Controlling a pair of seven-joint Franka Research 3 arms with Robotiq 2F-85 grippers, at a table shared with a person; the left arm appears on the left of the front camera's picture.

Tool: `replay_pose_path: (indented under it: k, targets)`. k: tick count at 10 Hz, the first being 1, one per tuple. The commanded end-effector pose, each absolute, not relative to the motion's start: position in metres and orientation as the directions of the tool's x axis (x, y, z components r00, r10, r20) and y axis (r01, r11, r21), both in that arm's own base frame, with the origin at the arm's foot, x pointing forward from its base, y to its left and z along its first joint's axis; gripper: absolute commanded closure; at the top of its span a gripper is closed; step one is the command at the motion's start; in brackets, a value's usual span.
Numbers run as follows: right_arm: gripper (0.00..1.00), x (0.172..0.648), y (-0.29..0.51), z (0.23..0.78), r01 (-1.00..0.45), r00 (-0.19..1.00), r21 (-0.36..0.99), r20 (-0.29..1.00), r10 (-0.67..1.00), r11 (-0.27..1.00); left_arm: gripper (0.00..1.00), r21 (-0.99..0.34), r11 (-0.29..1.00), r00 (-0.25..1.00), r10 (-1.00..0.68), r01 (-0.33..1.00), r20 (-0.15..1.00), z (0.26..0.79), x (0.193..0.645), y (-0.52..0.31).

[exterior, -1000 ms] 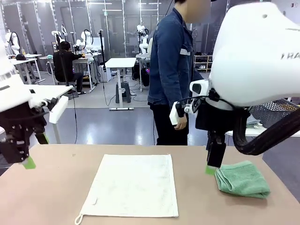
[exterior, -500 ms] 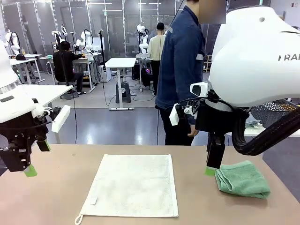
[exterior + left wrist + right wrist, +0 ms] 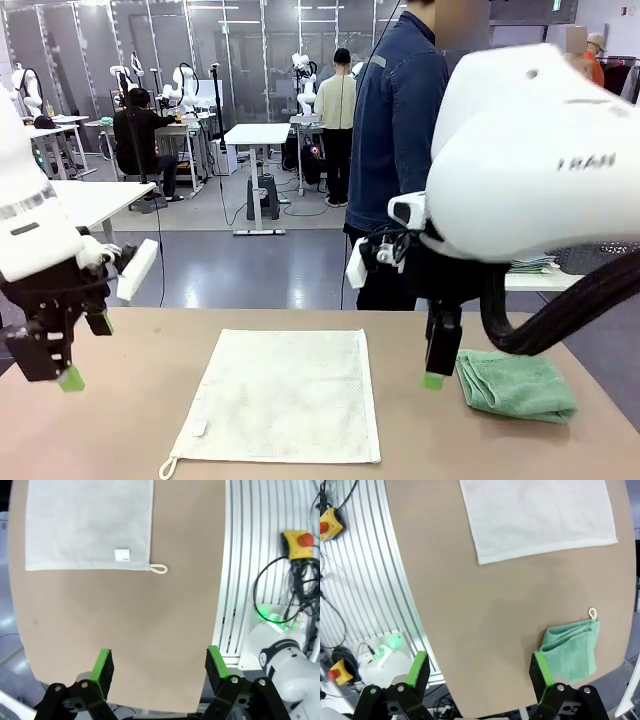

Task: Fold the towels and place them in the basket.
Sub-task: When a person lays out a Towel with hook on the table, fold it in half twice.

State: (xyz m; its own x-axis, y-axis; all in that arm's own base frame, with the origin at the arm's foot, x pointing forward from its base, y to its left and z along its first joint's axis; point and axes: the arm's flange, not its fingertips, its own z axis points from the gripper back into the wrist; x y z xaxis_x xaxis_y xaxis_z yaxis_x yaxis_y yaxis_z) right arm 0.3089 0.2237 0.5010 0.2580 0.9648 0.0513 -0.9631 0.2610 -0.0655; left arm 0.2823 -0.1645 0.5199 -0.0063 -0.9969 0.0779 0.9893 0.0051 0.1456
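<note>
A cream-white towel (image 3: pixel 280 395) lies spread flat in the middle of the table, its corner loop (image 3: pixel 159 569) toward the robot's side. To its right sits a folded mint green towel (image 3: pixel 515 385) (image 3: pixel 572 647), its small loop pointing toward the cream-white one. My right gripper (image 3: pixel 435 375) (image 3: pixel 477 672) hovers open just left of the green towel, holding nothing. At the table's left end my left gripper (image 3: pixel 82 350) (image 3: pixel 157 667) hangs open over bare table, well clear of the cream-white towel (image 3: pixel 90 525). The basket is partly hidden behind my right arm.
A person in a dark blue jacket (image 3: pixel 400 150) stands at the far side of the table (image 3: pixel 130 420). In the wrist views the table's near edge borders a ribbed metal frame (image 3: pixel 245 580) with cables and an emergency stop button (image 3: pixel 299 544).
My right gripper has shifted left, a little away from the green towel. My left gripper has drifted slightly right. The person behind the table has stepped to the right.
</note>
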Motion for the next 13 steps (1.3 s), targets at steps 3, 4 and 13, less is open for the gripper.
replay_pose_path:
  k: [3, 4, 13]
  targets:
    - [0.00, 0.311, 0.254, 0.436, -0.983, 0.107, -0.151, 0.007, 0.994, 0.107, 0.07, 0.160, -0.011, -0.028, -0.994, 0.987, 0.105, 0.446, 0.284, -0.188]
    - [0.00, 0.312, 0.258, 0.421, -0.988, 0.071, -0.138, 0.035, 0.997, 0.075, 0.07, 0.164, -0.064, -0.087, -0.987, 0.984, 0.137, 0.430, 0.284, -0.193]
    - [0.00, 0.343, 0.277, 0.340, -0.994, 0.031, -0.102, -0.006, 1.000, 0.030, 0.07, 0.061, -0.001, -0.008, -0.995, 0.998, 0.104, 0.321, 0.304, -0.197]
